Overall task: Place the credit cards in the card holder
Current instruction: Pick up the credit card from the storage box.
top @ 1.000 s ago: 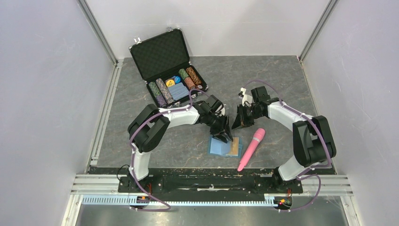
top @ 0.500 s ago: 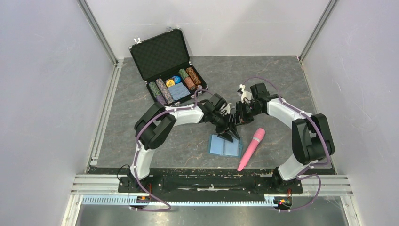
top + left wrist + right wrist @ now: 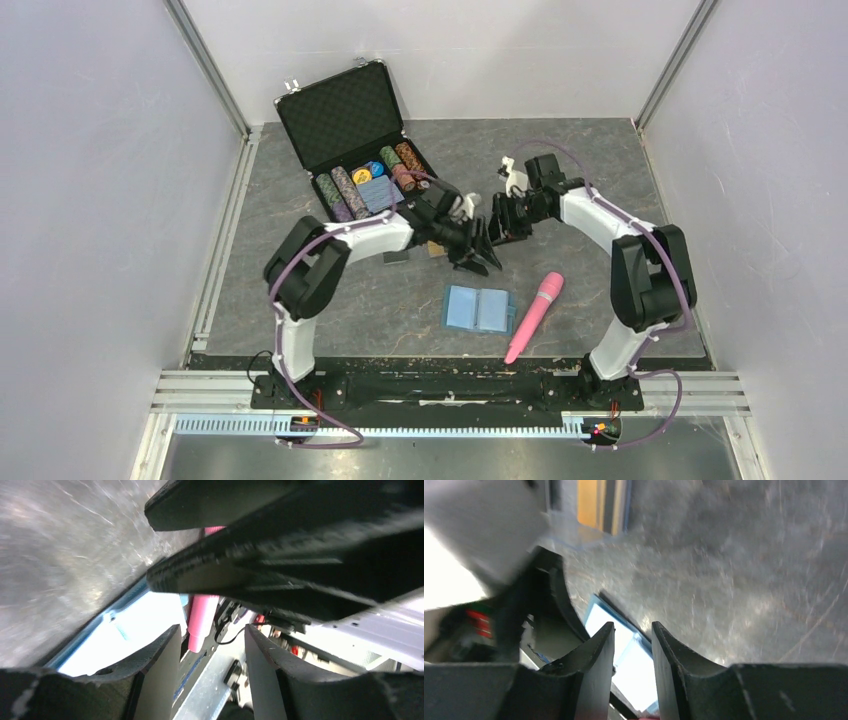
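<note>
The grey table (image 3: 600, 180) fills the top view, with the open black chip briefcase (image 3: 340, 120) at upper left. My left end effector (image 3: 210, 635) and right end effector (image 3: 633, 630) hang at centre, tips near each other, each with fingers apart and nothing between them. At lower centre the card holder (image 3: 478, 309) lies open, just left of a pink cylinder (image 3: 534, 316). Two credit cards (image 3: 395, 257), one dark and one brownish, lie by my left arm.

The table (image 3: 620, 160) looks like grey veined stone, matt with a faint sheen. The briefcase (image 3: 340, 115) is black, lined with dimpled foam and edged in metal. The pink tube (image 3: 534, 316) is smooth plastic, the card holder (image 3: 478, 309) smooth blue.
</note>
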Robot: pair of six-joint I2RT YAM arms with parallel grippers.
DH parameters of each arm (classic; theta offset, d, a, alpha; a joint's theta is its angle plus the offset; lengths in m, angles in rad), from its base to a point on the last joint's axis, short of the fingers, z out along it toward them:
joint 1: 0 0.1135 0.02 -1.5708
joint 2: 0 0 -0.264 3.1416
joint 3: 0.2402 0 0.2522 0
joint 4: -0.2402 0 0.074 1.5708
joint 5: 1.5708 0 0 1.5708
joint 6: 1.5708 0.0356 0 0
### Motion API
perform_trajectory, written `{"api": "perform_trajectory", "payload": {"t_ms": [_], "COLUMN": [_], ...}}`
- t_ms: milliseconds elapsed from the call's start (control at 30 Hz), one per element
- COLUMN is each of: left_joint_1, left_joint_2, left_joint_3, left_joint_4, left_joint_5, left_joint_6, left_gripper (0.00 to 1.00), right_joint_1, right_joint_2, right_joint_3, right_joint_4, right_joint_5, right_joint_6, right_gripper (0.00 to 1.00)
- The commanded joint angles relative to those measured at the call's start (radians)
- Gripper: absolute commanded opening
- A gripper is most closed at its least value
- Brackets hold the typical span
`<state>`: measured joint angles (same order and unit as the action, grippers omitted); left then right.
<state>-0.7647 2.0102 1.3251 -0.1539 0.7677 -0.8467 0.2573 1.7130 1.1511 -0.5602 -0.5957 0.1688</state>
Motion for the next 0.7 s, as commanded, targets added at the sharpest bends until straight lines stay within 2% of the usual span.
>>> {"api": "perform_trajectory", "payload": {"t_ms": [0,233,367,533,667], "left_joint_1": [0.138,0.388,0.485,0.502,0.488], "left_joint_2": [-0.149,-0.262,-0.311,-0.291,-0.255], "left_joint_3": [-0.067,-0.209,-0.222,-0.088,-0.017], "left_joint_4": [0.100,0.088,-0.051,-0.395,-0.548], "left_joint_5": [-0.056,-0.083,-0.144,-0.360,-0.505], "left_joint_6": [0.009,-0.002,0.077,0.283,0.370], "left_gripper": [0.57,0.59,0.60,0.59,0.56], "right_joint_1": [0.038,0.150,0.213,0.263,0.284], "right_joint_2": [0.069,0.257,0.371,0.477,0.499], "right_joint_3": [0.165,0.474,0.619,0.709,0.679], "right_joint_4": [0.004,-0.032,-0.038,-0.033,-0.014], "right_joint_5": [-0.042,-0.086,-0.114,-0.139,-0.147], "right_joint_6": [0.013,0.053,0.086,0.116,0.119], "right_gripper": [0.37,0.40,0.40,0.41,0.43]}}
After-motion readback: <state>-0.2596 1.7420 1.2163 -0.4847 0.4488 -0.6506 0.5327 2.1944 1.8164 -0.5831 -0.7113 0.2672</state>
